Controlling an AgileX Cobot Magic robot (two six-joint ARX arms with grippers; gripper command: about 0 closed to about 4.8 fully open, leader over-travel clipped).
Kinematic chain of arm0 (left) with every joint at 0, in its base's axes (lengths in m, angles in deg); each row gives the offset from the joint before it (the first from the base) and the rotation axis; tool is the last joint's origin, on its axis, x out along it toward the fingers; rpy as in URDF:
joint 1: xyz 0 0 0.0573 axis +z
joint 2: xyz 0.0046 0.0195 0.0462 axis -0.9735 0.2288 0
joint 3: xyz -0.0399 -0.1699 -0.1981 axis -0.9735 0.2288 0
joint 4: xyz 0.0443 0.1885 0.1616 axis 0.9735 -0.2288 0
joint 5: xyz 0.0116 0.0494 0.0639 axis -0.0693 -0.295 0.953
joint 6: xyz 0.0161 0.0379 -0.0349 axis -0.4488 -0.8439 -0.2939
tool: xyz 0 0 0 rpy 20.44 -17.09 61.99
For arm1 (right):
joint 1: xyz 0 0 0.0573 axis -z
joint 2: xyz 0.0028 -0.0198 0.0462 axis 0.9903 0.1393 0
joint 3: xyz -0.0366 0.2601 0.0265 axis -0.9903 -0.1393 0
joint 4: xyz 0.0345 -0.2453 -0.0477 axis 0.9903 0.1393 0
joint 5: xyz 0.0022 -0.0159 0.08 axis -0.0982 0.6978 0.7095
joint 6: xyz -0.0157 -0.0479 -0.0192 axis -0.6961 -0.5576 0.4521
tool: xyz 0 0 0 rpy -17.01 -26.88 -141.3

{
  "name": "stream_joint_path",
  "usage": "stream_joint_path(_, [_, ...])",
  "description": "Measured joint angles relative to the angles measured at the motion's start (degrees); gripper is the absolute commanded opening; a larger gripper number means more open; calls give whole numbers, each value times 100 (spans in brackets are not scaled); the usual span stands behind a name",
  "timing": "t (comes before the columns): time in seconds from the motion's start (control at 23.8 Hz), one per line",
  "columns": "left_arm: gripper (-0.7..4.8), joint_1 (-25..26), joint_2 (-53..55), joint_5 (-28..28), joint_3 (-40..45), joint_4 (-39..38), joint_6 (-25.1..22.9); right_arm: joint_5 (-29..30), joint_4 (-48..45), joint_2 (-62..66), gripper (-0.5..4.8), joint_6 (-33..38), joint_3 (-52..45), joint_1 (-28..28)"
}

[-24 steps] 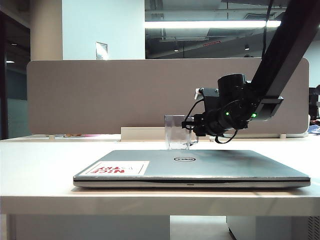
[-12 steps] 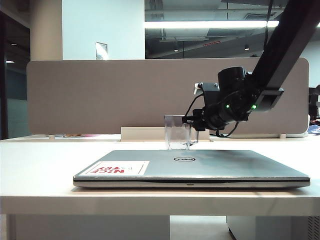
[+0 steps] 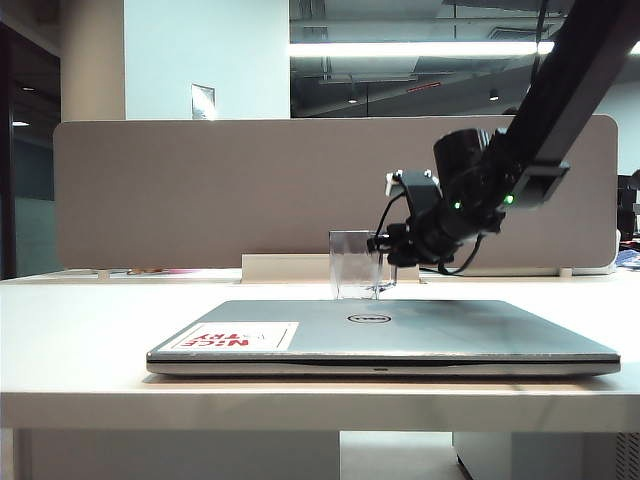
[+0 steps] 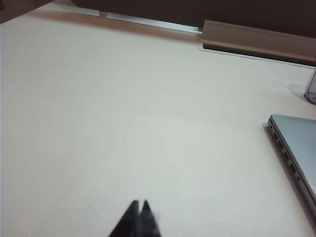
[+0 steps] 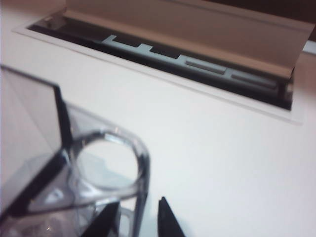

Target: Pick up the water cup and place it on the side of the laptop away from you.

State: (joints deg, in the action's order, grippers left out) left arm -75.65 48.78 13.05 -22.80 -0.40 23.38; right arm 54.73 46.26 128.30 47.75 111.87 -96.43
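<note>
The worktop (image 3: 80, 300) carries the closed laptop (image 3: 400, 330); the water cup (image 3: 355, 265) stands upright behind its far edge, so placement looks done and only my retreat is left. My right tool (image 5: 138, 217) sits spread at the cup's handle, gripping nothing. My left tool (image 4: 138, 217) hovers pressed together over bare worktop, well apart. Open room lies above and rightward
</note>
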Motion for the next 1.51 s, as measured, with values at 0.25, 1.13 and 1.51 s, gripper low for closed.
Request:
stream_joint_path(0.25, [-6,0,0,-2,0,0,0,-17,138,-153,118,-197,13,17])
stream_joint_path(1.13, [-6,0,2,-2,0,-33,0,-433,1906,-916,-3,-424,11,87])
stream_joint_path(1.51, [-6,0,0,-2,0,-35,0,-584,3167,-2085,-8,-420,0,192])
